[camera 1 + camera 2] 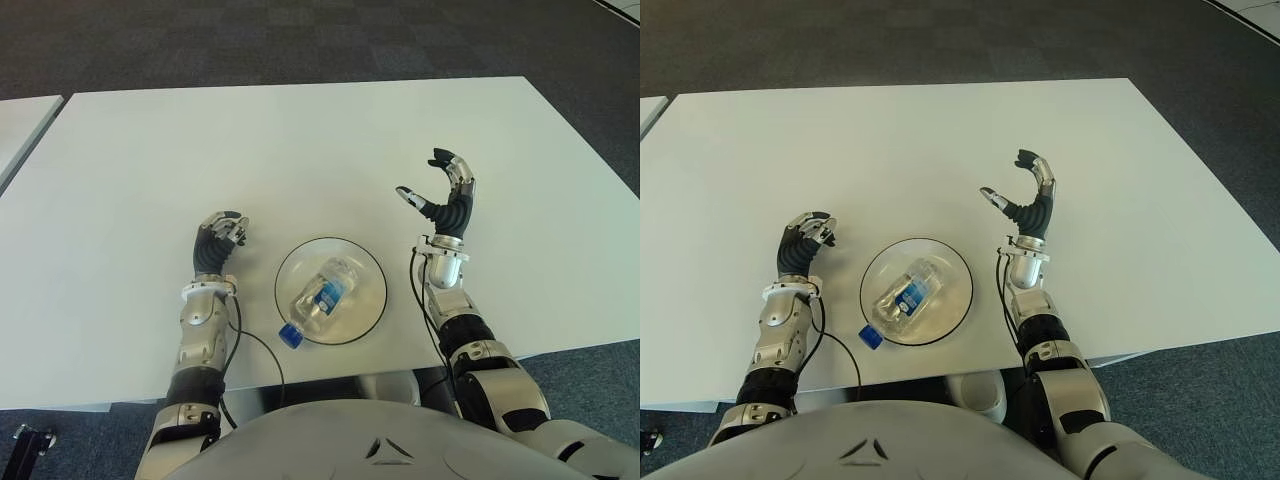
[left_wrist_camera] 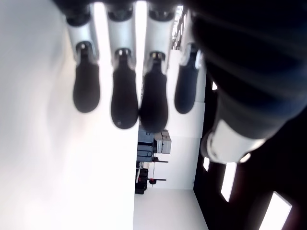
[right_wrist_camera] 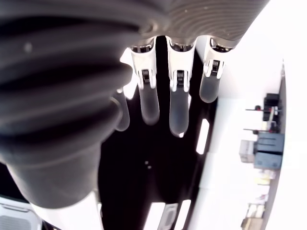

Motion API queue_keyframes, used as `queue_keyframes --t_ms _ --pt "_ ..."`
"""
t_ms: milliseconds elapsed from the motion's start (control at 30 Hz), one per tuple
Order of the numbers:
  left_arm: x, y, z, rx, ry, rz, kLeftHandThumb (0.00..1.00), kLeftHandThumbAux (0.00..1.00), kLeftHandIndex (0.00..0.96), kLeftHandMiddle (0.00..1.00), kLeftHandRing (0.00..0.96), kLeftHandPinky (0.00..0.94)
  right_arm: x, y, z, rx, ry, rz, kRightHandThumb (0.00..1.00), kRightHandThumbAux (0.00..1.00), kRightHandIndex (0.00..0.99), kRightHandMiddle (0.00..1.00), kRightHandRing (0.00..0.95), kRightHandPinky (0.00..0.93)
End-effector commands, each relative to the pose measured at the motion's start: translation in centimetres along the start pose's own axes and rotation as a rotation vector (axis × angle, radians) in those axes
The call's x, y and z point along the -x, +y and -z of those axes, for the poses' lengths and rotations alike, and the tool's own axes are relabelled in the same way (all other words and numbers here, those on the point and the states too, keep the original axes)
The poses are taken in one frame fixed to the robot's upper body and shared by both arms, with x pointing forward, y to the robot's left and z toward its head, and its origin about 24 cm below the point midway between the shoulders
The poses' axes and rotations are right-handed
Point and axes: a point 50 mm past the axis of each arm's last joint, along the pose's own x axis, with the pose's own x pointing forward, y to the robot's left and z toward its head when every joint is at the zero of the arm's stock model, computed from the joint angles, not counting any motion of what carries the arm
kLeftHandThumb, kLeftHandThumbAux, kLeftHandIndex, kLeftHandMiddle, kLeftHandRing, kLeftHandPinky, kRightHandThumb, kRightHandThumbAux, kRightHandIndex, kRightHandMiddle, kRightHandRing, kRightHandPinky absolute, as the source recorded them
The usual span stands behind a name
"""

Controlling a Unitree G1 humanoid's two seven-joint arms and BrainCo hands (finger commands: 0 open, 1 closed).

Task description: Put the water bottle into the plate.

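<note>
The water bottle (image 1: 322, 297) lies on its side in the glass plate (image 1: 366, 262), low and centre in the eye views. Its blue cap (image 1: 290, 335) projects over the near-left rim toward the table (image 1: 300, 150) edge. By this layout the placement looks complete.

The left hand (image 1: 220, 240) shows left of the plate, fingers curled inward and holding nothing. The right hand (image 1: 445, 195) shows right of the plate, raised, thumb and fingers spread and holding nothing. Whether the left hand touches the table cannot be confirmed from the eye views.

Handling notes, as judgement:
- The bottle is clear thin plastic, probably light and likely to flex if squeezed.
- It is round and smooth, so it may roll inside the plate.
- If repositioning is needed, grasp across the labelled mid-body, not the cap.
- The plate looks like glass; treat it as fragile and avoid pushing it.
</note>
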Motion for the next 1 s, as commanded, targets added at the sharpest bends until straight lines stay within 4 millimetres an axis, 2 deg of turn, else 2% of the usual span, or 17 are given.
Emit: queue_keyframes --t_ms 33,67,133,167,200,267,300,400,533,1000 --pt "0.2 0.0 0.4 -0.019 0.026 -0.003 0.708 0.713 0.436 0.653 0.635 0.624 0.0 -0.1 0.6 0.004 0.066 0.010 0.060 0.937 0.425 0.396 0.422 0.480" --pt "0.2 0.0 0.4 -0.021 0.026 -0.005 0.708 0.713 0.436 0.653 0.635 0.624 0.0 -0.1 0.7 0.012 0.077 0.008 0.054 0.941 0.436 0.404 0.430 0.486" --pt "0.3 0.0 0.4 -0.031 0.028 -0.008 0.708 0.713 0.436 0.665 0.648 0.639 0.0 -0.1 1.0 0.030 0.118 -0.009 0.039 0.971 0.505 0.504 0.517 0.561" --pt "0.3 0.0 0.4 -0.033 0.028 -0.008 0.708 0.713 0.436 0.668 0.651 0.643 0.1 0.0 1.1 0.034 0.136 -0.019 0.038 0.977 0.520 0.523 0.532 0.576" --pt "0.3 0.0 0.4 -0.035 0.028 -0.008 0.709 0.713 0.436 0.673 0.657 0.648 0.1 0.1 1.1 0.035 0.146 -0.025 0.274 0.889 0.489 0.550 0.556 0.595" --pt "0.3 0.0 0.4 -0.035 0.028 -0.008 0.709 0.714 0.436 0.680 0.664 0.652 0.1 0.1 1.2 0.036 0.168 -0.042 0.480 0.812 0.462 0.577 0.580 0.611" --pt "0.3 0.0 0.4 -0.035 0.028 -0.008 0.709 0.714 0.436 0.683 0.667 0.653 0.1 0.2 1.2 0.036 0.174 -0.046 0.559 0.783 0.452 0.589 0.590 0.617" --pt "0.3 0.0 0.4 -0.024 0.026 -0.004 0.709 0.714 0.436 0.687 0.670 0.649 0.1 0.5 1.7 0.037 0.228 -0.089 0.654 0.747 0.441 0.606 0.603 0.615" --pt "0.3 0.0 0.4 -0.018 0.022 -0.001 0.709 0.714 0.436 0.685 0.667 0.640 0.3 0.5 2.3 0.041 0.281 -0.136 0.692 0.733 0.437 0.618 0.610 0.618" --pt "0.3 0.0 0.4 -0.001 0.016 0.009 0.709 0.712 0.436 0.665 0.645 0.623 1.1 0.4 3.2 0.011 0.367 -0.198 0.706 0.727 0.436 0.626 0.627 0.644"
